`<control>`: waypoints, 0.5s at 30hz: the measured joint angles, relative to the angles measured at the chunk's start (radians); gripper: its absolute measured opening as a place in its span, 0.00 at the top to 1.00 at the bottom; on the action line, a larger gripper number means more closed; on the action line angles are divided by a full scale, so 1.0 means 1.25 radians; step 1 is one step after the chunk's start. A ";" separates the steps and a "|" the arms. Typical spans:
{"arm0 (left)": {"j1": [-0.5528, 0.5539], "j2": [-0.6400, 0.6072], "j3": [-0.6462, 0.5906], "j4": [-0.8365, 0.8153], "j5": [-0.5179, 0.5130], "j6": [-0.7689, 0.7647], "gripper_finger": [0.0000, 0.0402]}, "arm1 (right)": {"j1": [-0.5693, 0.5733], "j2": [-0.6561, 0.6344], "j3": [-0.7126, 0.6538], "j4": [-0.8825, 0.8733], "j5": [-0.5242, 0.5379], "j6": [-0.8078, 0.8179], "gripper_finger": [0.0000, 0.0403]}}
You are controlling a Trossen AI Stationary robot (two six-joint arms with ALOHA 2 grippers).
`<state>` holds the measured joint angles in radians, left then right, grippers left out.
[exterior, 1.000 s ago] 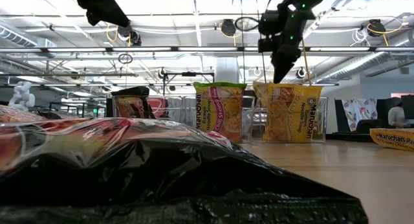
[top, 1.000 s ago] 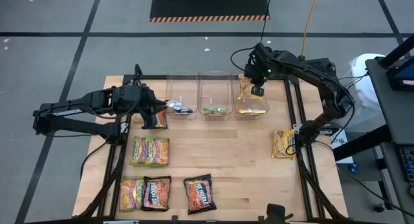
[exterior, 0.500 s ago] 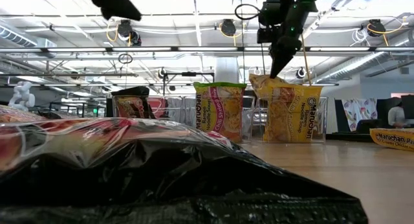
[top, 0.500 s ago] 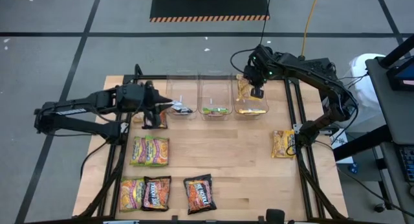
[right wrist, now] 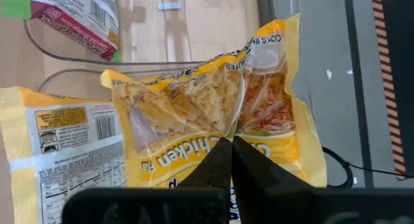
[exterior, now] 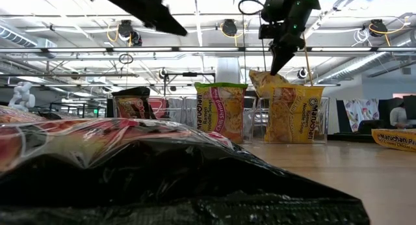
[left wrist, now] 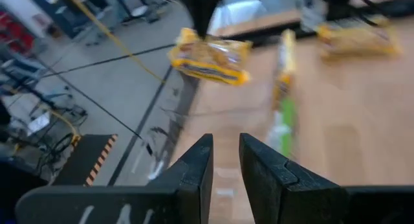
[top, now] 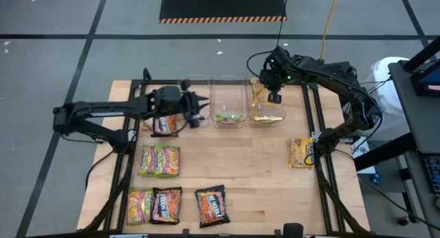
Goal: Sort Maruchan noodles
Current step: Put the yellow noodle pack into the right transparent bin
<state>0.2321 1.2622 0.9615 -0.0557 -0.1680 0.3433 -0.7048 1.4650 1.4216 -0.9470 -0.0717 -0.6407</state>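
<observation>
Three bins (top: 229, 100) in a row behind loose packets (top: 160, 160) (one packet (top: 301, 153) far right)

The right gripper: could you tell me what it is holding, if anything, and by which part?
The right gripper is shut on a yellow chicken ramen packet, pinching a fold in the middle of its face, above the rightmost clear bin.

Your surface (top: 261, 169) is pale wood with a smooth, matt grain. The three bins (top: 230, 100) at its far edge are clear, glossy plastic. The yellow packet (right wrist: 213, 130) pinched by the right gripper (right wrist: 229, 141) is thin crinkly plastic film, shiny and partly see-through. The black packet (exterior: 162, 186) in front of the low camera is glossy, creased film. You'll find the left gripper (left wrist: 224, 160) fingers (left wrist: 194, 175) dark and matt, probably hard plastic.
</observation>
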 joint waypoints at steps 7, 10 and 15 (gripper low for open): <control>0.071 0.147 0.000 0.243 -0.001 0.169 0.79 | 0.000 -0.053 0.000 0.000 0.000 -0.003 1.00; 0.083 0.206 0.004 0.322 -0.001 0.277 0.79 | 0.000 -0.078 0.000 0.000 -0.001 -0.002 1.00; 0.112 0.294 0.075 0.342 0.102 0.123 0.79 | 0.001 -0.109 0.000 0.001 -0.001 0.000 1.00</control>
<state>0.3727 1.6295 1.0554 0.3723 -0.0403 0.4973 -0.7033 1.3284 1.4216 -0.9463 -0.0732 -0.6411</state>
